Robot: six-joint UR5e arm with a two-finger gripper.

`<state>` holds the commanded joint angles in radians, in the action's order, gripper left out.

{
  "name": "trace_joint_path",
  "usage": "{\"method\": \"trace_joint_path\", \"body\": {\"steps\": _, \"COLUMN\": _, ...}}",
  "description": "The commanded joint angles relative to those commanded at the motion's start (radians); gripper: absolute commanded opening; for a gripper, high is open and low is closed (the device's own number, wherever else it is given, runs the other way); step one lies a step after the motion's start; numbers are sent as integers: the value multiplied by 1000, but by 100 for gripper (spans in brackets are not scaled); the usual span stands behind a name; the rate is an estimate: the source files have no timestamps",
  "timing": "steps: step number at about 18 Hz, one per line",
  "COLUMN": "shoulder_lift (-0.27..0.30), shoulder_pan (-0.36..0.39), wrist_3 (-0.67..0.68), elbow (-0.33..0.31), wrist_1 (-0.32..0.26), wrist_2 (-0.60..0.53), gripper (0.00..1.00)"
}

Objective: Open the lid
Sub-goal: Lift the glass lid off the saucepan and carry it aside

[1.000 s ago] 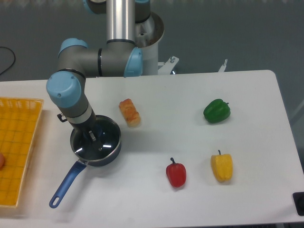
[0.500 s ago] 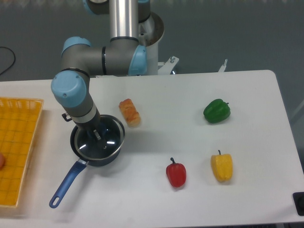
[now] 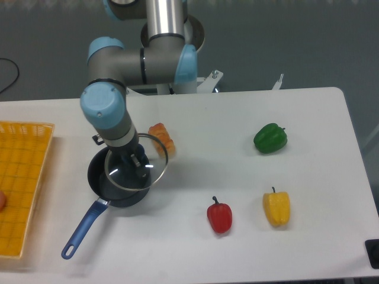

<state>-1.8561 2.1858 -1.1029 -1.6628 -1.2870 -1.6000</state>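
- Glass lid [image 3: 125, 174] with a thin metal rim hangs tilted above the dark blue saucepan [image 3: 106, 188], shifted toward its right side and overlapping the rim
- jaws [image 3: 140, 164] are closed on the lid's centre knob, the arm [image 3: 112, 118] reaching down from above
- saucepan's long handle [image 3: 81, 229] points to the lower left on the white surface [image 3: 237, 130]
- bread roll [image 3: 161, 136] lies just beside the lid's upper edge
- green pepper [image 3: 270, 138], yellow pepper [image 3: 276, 207] and red pepper [image 3: 219, 216] sit well apart on the right
- yellow basket [image 3: 21, 183] is at the left edge
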Motion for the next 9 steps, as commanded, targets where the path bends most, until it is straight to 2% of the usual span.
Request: {"method": "trace_joint_path", "body": {"steps": 9, "shoulder_lift": 15, "shoulder_pan": 127, "wrist_3": -121, "elbow": 0, "wrist_1": -29, "wrist_2": 5, "gripper": 57}}
